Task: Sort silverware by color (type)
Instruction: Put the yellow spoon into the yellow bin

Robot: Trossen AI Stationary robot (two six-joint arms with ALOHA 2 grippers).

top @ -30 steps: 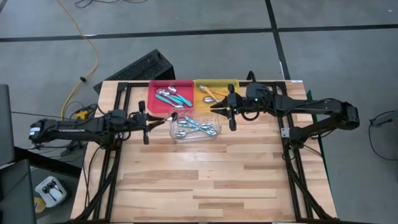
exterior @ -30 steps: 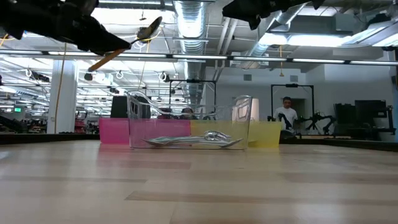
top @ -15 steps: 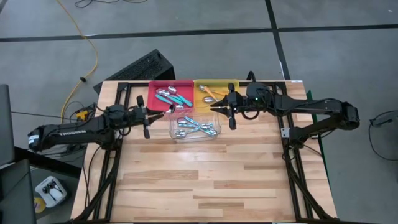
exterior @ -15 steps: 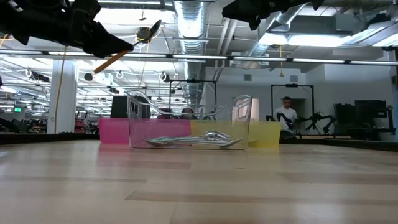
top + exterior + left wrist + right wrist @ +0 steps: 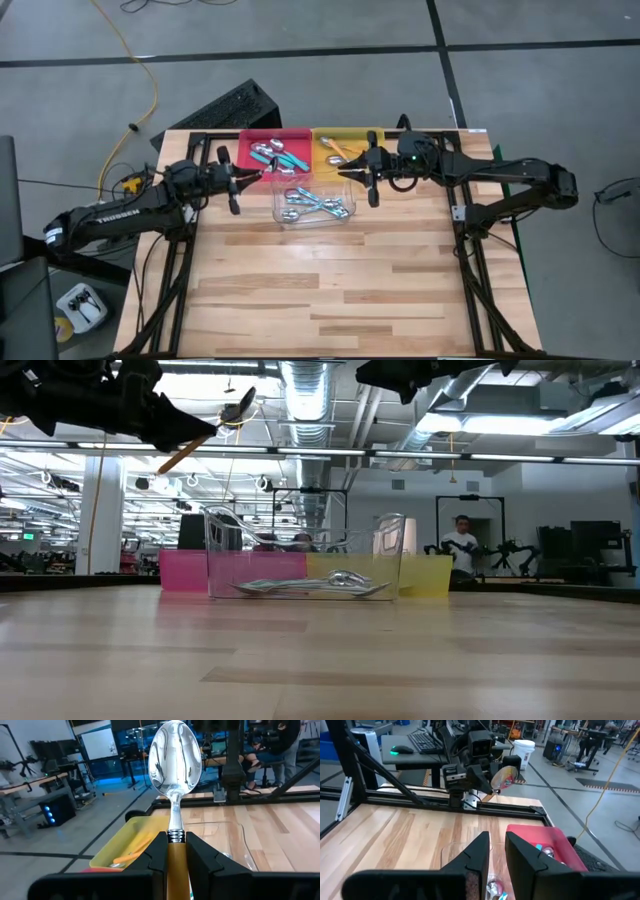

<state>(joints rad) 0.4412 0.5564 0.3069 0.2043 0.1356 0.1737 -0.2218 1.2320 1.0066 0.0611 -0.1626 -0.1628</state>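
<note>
L tool point(image 5: 176, 855) clamped on the orange-handled spoon point(image 5: 175, 775), held in the air at the left edge of the trays, over the near corner of the red tray point(image 5: 262, 135). Grip sits on the handle just below the ringed neck; bowl sticks out forward past the fingertips, so the spoon can be tipped or dropped handle-last. Judging by colour it belongs w/ the orange ones in the yellow tray point(image 5: 372, 132), one tray to the right, so the carry isn't finished.

R tool point(image 5: 368, 177) hovers at the right end of the clear tray point(image 5: 281, 215), fingers a little apart, nothing btwn them. Looks like it's waiting.

Sorting so far:
- red tray, far left: teal-handled spoons point(image 5: 280, 155)
- yellow tray, far right: orange-handled spoon(s) point(image 5: 335, 150)
- clear tray, nearer, in front of the other two: pale-blue-handled spoons point(image 5: 315, 203), heaped crosswise

Materials:
- spoon bowls polished metal, oval, mirror-bright, will slide on each other
- handles slim plastic, smooth, narrow target for a pinch
- trays shallow rectangles; red and yellow translucent plastic, clear one w/ rounded corners
- desk point(image 5: 330, 290) pale wood planks, matt, black frame rails at the sides

Person visible far back in the room, low view, not near the rig.
</note>
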